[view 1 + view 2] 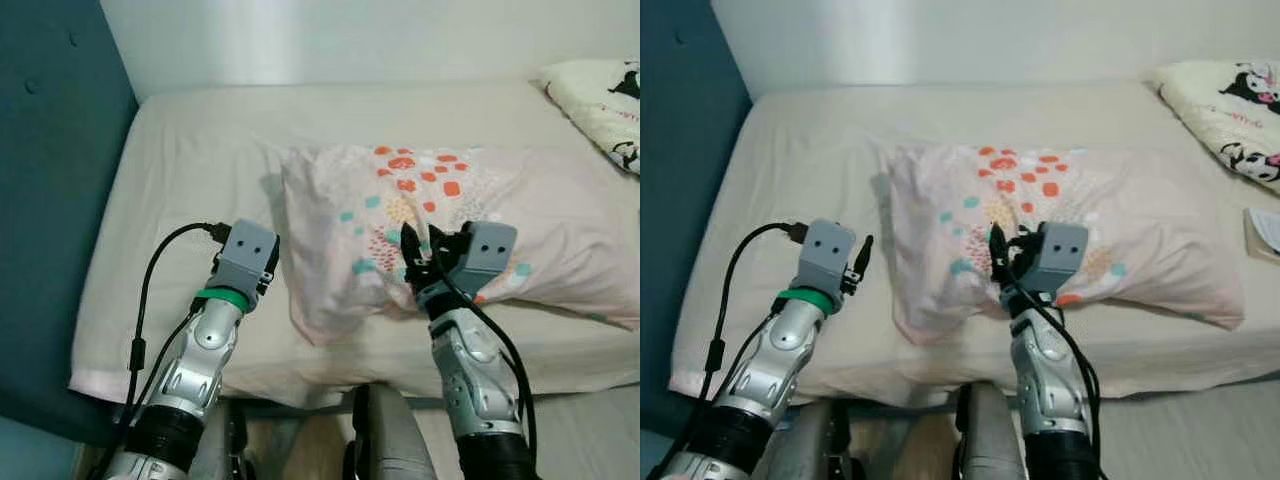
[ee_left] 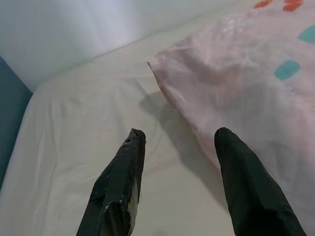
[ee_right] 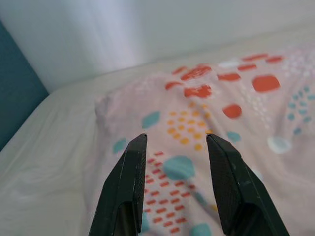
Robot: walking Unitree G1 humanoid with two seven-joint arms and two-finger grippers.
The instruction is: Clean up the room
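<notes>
Pillow: a pale pink pillow with orange, teal and yellow spots is lying across the middle of the bed, its long side running toward the robot's right.
Right gripper: the right gripper is hovering over the pillow's near edge, its jaws standing spread with the spotted fabric showing between them; no contact is showing.
Left gripper: the left gripper is hanging just beside the pillow's left end, its jaws spread wide over bare sheet, with the pillow's corner lying beyond the fingertips and along one side.
Hard to make out: the left gripper's fingers are mostly hiding behind its grey wrist housing in the head views; a second pillow with cartoon prints is being cut off at the far right corner, as is a flat paper item at the right edge.
Surface: a cream sheet is covering the mattress, lightly creased.
Room: a teal padded headboard is standing on the left, a white wall behind.
</notes>
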